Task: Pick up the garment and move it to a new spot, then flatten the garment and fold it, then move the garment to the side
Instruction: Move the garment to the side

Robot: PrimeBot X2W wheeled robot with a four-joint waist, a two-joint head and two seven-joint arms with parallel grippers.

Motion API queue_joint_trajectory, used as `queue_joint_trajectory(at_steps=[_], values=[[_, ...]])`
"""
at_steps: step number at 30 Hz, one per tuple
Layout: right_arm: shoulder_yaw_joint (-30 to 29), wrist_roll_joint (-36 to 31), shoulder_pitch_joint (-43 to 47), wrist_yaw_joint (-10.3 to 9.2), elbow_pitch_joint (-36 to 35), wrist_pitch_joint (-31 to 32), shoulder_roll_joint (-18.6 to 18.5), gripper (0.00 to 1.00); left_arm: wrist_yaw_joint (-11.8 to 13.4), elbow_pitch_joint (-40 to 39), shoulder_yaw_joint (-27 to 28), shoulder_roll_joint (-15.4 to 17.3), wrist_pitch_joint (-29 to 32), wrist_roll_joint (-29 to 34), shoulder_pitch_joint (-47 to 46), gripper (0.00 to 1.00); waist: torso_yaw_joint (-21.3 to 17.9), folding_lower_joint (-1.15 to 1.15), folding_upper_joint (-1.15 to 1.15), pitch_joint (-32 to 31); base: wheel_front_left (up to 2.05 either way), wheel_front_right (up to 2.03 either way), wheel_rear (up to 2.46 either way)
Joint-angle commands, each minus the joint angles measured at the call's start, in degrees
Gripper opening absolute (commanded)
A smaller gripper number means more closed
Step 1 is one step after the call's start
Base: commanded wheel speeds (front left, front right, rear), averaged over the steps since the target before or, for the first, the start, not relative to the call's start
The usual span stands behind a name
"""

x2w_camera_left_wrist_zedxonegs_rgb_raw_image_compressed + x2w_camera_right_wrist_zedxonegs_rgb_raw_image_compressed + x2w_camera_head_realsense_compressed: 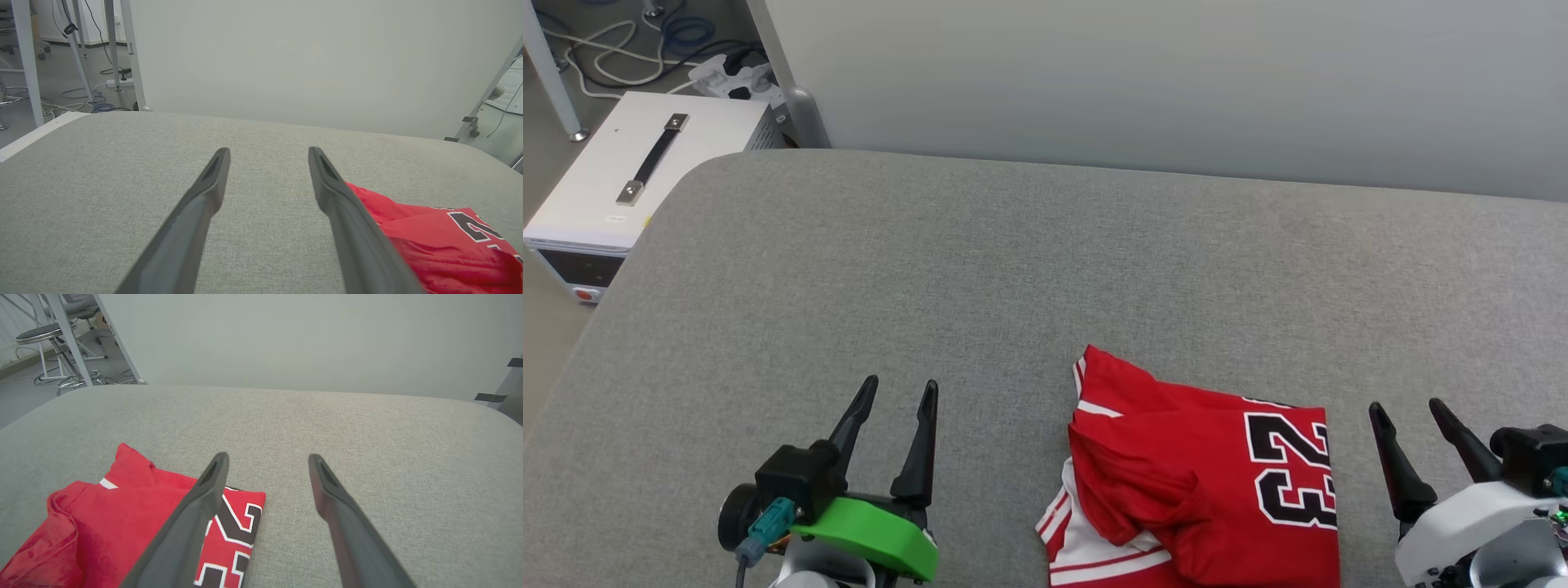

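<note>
At the far left, on the floor beside the desk (980, 261), a white box-like unit (596, 204) with a black carrying strap (654, 159) is seen. One side of it is hidden by the desk's rounded corner, and what it is cannot be made out. Behind it, cables (605, 49) and a white power strip (727, 80) are strewn. The left gripper (902, 382) is seen over bare grey fabric near the desk's front edge, its jaws released and spread wide, grasping nothing. To its right, the garment (1201, 474) is laid folded on the desk with the black, white-outlined number turned up and a white striped sleeve showing at its lower left. Its near part is cut off by the head view's bottom edge. The right gripper (1405, 404) is placed just beside the garment's right edge, jaws likewise released and empty.
</note>
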Motion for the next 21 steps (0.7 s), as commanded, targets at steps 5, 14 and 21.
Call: queue_joint_trajectory(at_steps=[5, 14, 21], values=[[1.98, 7.35, -2.02, -0.05, -2.49, 16.94, -2.48, 1.0, -0.32, 0.34, -0.19, -0.49, -0.33, 0.52, -0.22, 1.0, 0.3, 0.0, 0.0, 1.57, 0.0, 0.0, 0.0], [-0.95, 11.44, -4.55, -0.05, -3.82, 46.88, -2.1, 1.0, -0.32, 0.61, -1.91, -0.95, -0.33, 0.96, -2.91, 1.0, 2.7, 0.0, 0.0, 6.04, 0.0, 0.0, 0.0], [-1.22, 8.18, -6.79, -0.05, -3.98, 56.52, -0.45, 1.0, -0.32, 0.8, -2.87, -1.5, -0.33, 1.08, -5.36, 1.0, 6.78, 0.0, 0.0, 10.0, 0.0, 0.0, 0.0]])
